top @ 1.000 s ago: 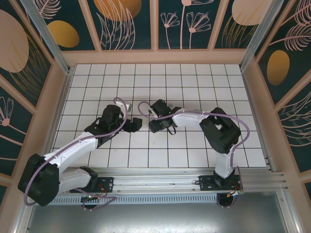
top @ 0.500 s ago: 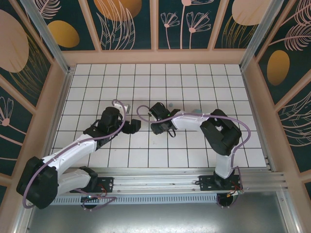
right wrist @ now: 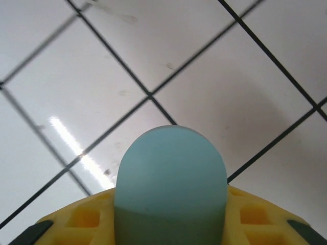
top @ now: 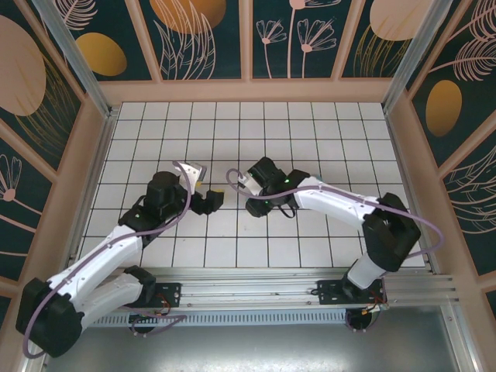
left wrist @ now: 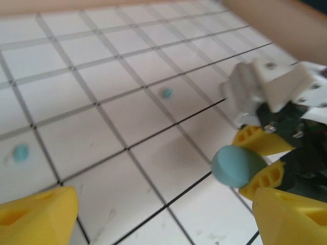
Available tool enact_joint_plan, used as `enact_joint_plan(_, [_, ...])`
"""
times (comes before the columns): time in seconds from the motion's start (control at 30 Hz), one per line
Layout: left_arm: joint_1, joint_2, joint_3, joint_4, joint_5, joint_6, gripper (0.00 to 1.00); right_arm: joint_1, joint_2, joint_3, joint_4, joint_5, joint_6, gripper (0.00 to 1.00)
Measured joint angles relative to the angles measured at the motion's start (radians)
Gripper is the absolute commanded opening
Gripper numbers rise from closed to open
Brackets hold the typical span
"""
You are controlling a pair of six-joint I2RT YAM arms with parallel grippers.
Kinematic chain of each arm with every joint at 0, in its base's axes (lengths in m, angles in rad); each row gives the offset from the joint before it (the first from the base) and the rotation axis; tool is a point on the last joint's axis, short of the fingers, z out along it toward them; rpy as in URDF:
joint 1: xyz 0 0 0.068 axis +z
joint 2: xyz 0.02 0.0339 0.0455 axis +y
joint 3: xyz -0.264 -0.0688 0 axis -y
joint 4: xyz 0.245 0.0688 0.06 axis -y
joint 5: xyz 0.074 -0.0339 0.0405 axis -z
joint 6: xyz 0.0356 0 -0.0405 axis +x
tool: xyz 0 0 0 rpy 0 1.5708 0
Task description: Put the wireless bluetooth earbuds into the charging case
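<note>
Now right gripper is raised higher above table, elbow swung outward. Right gripper (left wrist: pixel 258 159) clamps charging case (right wrist: pixel 171 173) well above tiles (left wrist: pixel 102 76). Left gripper (left wrist: pixel 163 219) gapes, empty. I see earbuds (left wrist: pixel 166 93) loose on tiles (two visible), none inserted.

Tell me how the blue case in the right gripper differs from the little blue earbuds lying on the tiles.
The case is far larger than the earbuds. The case is clamped in the right gripper; the earbuds lie loose on the tiles. The case is a smooth rounded pebble; the earbuds read as tiny specks. All are light blue.
</note>
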Motion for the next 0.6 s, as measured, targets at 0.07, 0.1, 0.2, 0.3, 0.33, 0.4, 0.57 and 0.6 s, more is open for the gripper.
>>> enact_joint_plan(0.07, [0.000, -0.045, -0.009, 0.036, 0.068, 0.050, 0.87, 0.000, -0.023, 0.028, -0.043, -0.042, -0.057, 0.20])
enact_joint_plan(0.1, [0.000, -0.062, -0.014, 0.052, 0.100, 0.073, 0.87, 0.000, -0.031, 0.037, -0.056, -0.059, -0.081, 0.20])
enact_joint_plan(0.2, [0.000, -0.106, -0.036, 0.100, 0.195, 0.135, 0.88, 0.004, -0.074, 0.043, -0.095, -0.096, -0.159, 0.19])
enact_joint_plan(0.3, [0.000, -0.124, -0.044, 0.115, 0.282, 0.189, 0.88, 0.010, -0.136, 0.045, -0.114, -0.126, -0.228, 0.18])
enact_joint_plan(0.33, [0.000, -0.128, -0.045, 0.119, 0.310, 0.207, 0.88, 0.010, -0.161, 0.047, -0.119, -0.137, -0.252, 0.18])
enact_joint_plan(0.4, [0.000, -0.138, -0.048, 0.132, 0.362, 0.247, 0.89, 0.010, -0.198, 0.065, -0.137, -0.153, -0.290, 0.18])
enact_joint_plan(0.57, [0.000, -0.136, -0.038, 0.149, 0.468, 0.366, 0.89, 0.020, -0.220, 0.167, -0.207, -0.175, -0.362, 0.20])
enact_joint_plan(0.6, [0.000, -0.120, -0.025, 0.138, 0.488, 0.391, 0.89, 0.026, -0.220, 0.182, -0.219, -0.175, -0.370, 0.20])
